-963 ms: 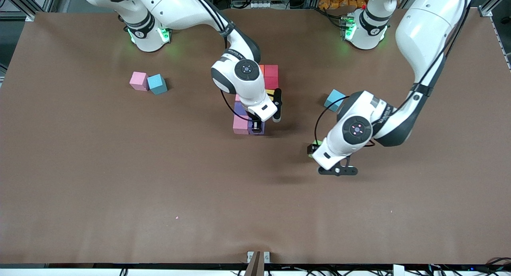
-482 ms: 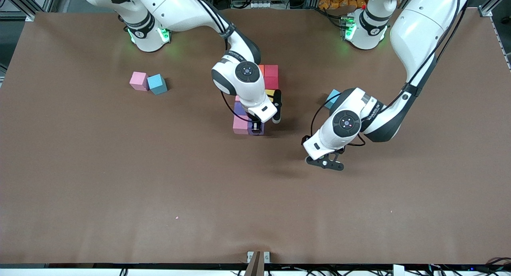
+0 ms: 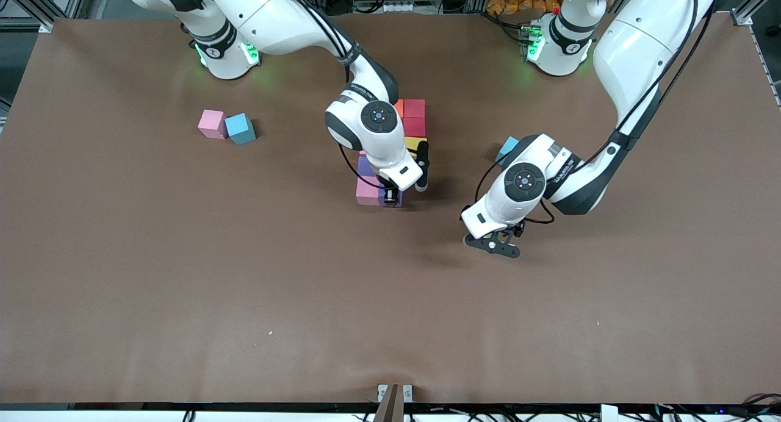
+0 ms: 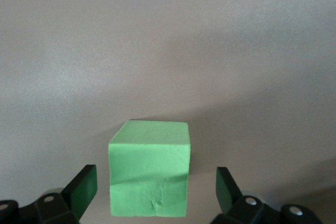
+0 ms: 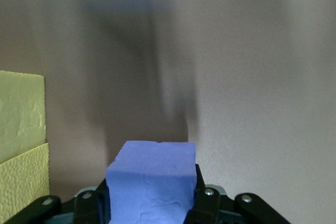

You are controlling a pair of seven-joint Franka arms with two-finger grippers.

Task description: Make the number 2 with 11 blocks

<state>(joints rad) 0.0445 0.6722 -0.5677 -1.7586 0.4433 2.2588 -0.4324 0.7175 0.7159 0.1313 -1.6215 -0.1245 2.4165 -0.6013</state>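
The partly built number 2 lies mid-table: orange block (image 3: 399,108), red blocks (image 3: 414,108) (image 3: 414,127), yellow block (image 3: 415,144), purple block (image 3: 366,166), pink block (image 3: 367,191). My right gripper (image 3: 390,196) (image 5: 152,199) is shut on a second purple block (image 5: 152,179), right beside that pink block at the figure's nearest row. Two yellow blocks (image 5: 21,124) show in the right wrist view. My left gripper (image 4: 155,184) is open and straddles the green block (image 4: 148,169) on the table, pads apart from its sides. The left hand hides that block in the front view.
A spare pink cube (image 3: 212,123) and a light-blue cube (image 3: 240,128) touch each other toward the right arm's end. Another light-blue cube (image 3: 506,147) sits partly under the left arm. The brown table (image 3: 244,288) is bare nearer the front camera.
The left hand has shifted toward the figure and now covers the green block, whose edge showed before. The right gripper has barely moved and keeps its purple block.
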